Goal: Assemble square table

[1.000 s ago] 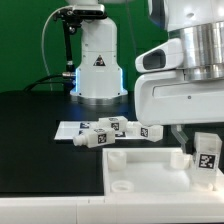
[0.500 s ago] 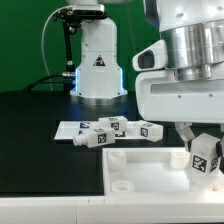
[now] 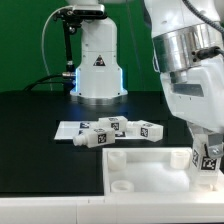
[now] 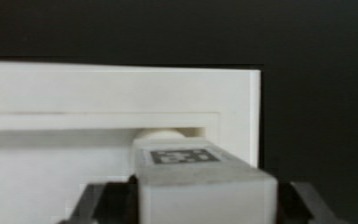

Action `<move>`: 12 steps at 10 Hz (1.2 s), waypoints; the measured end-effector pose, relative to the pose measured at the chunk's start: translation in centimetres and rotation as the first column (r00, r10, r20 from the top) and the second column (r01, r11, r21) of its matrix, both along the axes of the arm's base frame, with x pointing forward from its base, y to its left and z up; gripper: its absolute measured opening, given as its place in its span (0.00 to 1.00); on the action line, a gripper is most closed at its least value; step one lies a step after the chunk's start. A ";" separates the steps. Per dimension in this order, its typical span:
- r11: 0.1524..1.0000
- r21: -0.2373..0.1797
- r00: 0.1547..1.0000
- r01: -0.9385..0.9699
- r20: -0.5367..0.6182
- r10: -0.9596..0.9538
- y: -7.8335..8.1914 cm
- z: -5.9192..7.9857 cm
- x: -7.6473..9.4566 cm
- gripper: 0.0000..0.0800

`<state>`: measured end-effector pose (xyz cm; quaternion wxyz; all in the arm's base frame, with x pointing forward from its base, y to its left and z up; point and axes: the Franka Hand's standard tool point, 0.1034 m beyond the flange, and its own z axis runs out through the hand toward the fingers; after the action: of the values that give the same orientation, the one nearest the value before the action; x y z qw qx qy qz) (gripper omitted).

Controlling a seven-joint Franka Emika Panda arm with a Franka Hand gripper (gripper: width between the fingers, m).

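Note:
The white square slab (image 3: 140,166) lies flat at the front of the black table; it also shows in the wrist view (image 4: 87,105). My gripper (image 3: 209,160) is shut on a white leg (image 3: 211,155) with a black-and-white tag, held at the slab's corner on the exterior view's right. In the wrist view the held leg (image 4: 194,172) sits between my dark fingers (image 4: 108,200), its end close to a round corner hole (image 4: 163,132). I cannot tell whether it touches the slab. Three more legs (image 3: 113,128) lie behind the slab.
The loose legs rest on the marker board (image 3: 66,130) in the middle of the table. The arm's white base (image 3: 98,65) with cables stands at the back. A green wall closes the rear.
The wrist has tilted over and the gripper has shifted slightly toward the exterior view's left. The held leg has moved slightly at the slab's corner. The loose legs have not moved.

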<state>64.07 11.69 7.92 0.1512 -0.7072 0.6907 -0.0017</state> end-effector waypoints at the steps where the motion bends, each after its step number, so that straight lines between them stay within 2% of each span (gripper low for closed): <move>1: 0.999 -0.006 0.999 -0.035 0.006 0.035 0.0 0.0 0.0 0.40; 2: 0.997 -0.017 0.997 -0.071 0.005 0.071 0.1 0.0 -0.1 0.40; 3: 0.963 -0.072 0.965 -0.261 0.008 0.263 0.2 0.0 -0.2 0.61; 4: 0.875 -0.137 0.881 -0.464 0.030 0.471 -0.3 0.1 -0.1 0.77; 6: 0.771 -0.191 0.781 -0.608 0.035 0.624 -0.3 0.2 -0.1 0.80; 9: 0.635 -0.237 0.648 -0.735 0.032 0.761 -0.6 0.1 0.0 0.81; 10: 0.345 -0.275 0.367 -0.897 -0.028 0.930 -1.2 0.1 0.6 0.81; 11: 0.310 -0.275 0.331 -0.910 -0.031 0.943 -1.2 -0.1 1.1 0.81; 12: 0.348 -0.273 0.369 -0.897 -0.029 0.929 -1.2 -0.1 1.1 0.81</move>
<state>65.14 10.53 7.83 0.0837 -0.9823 0.1607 -0.0481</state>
